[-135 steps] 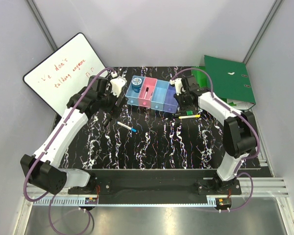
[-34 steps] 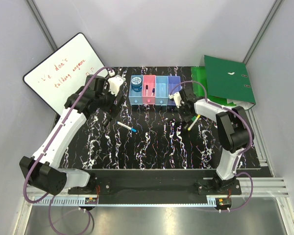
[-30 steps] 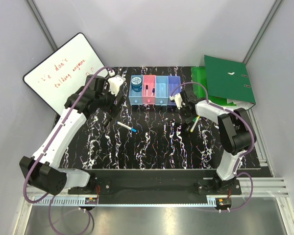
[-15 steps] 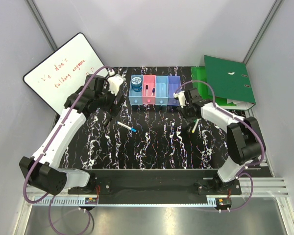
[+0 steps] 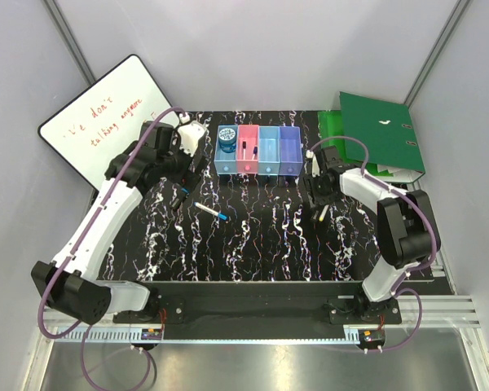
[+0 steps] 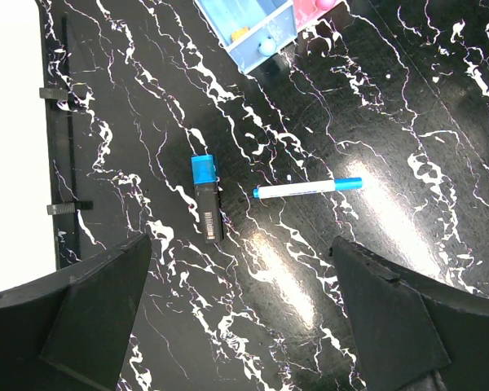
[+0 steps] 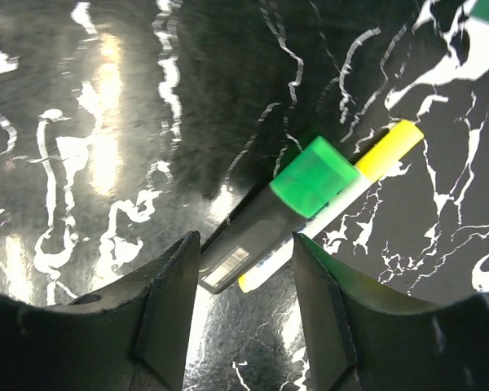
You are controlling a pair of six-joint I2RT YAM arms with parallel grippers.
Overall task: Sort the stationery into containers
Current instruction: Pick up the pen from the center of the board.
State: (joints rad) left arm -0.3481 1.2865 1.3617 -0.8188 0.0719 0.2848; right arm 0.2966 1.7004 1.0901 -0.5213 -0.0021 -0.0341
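Note:
The four joined bins (image 5: 267, 169) stand at the table's back. A blue tape roll (image 5: 226, 137) lies in the blue bin and slim markers (image 5: 245, 150) lie in the pink one. My right gripper (image 5: 317, 194) (image 7: 246, 273) is open, low over the table, with its fingers on either side of the near end of a black green-capped marker (image 7: 306, 183) and a yellow highlighter (image 7: 387, 147) (image 5: 323, 214) lying side by side. My left gripper (image 5: 186, 177) (image 6: 244, 326) is wide open and empty above a black blue-capped marker (image 6: 205, 199) and a white blue-capped marker (image 6: 308, 188) (image 5: 211, 213).
Green ring binders (image 5: 381, 130) lie at the back right, close to the right arm. A whiteboard (image 5: 106, 122) with red writing leans at the back left. The bins' front corner shows at the top of the left wrist view (image 6: 261, 49).
My right arm has swung right and nearer, away from the bins' right end, and the highlighter has shifted a little nearer. The bin row was straightened earlier. The left arm has barely moved.

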